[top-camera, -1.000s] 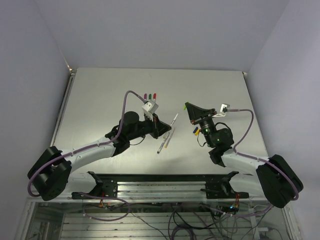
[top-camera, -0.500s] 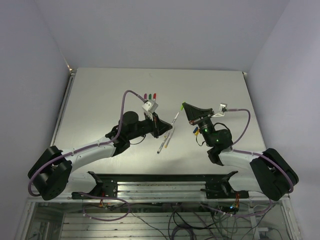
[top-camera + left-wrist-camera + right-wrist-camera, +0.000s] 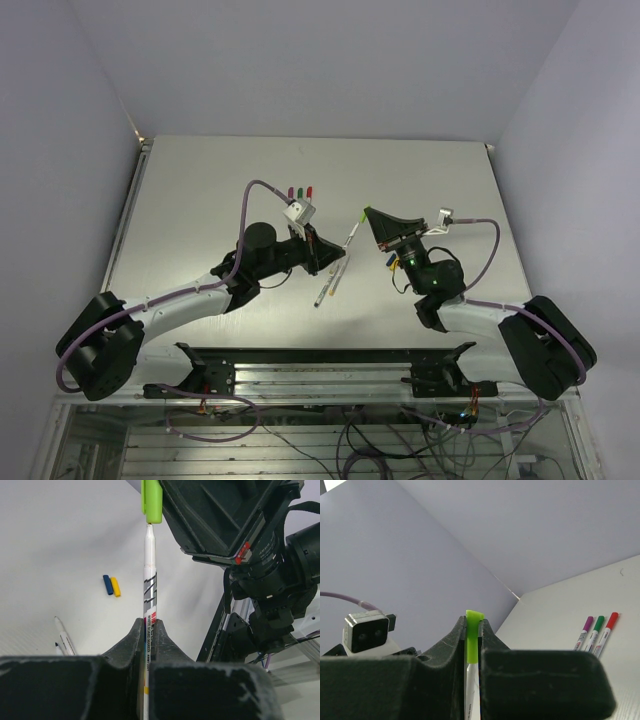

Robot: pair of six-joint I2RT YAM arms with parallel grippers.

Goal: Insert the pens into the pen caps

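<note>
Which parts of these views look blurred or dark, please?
Left wrist: left tool soft up close, pen and green cap sharp. Right wrist: right tool dark and soft, three capped pens beyond crisp. Top external: even light, no glare on the table.

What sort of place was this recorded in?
Probably a lab robot test cell: a plain white table boxed in by bare pale walls, the left arm and right arm bolted to a metal rail at its near edge, and loose cables below.
</note>
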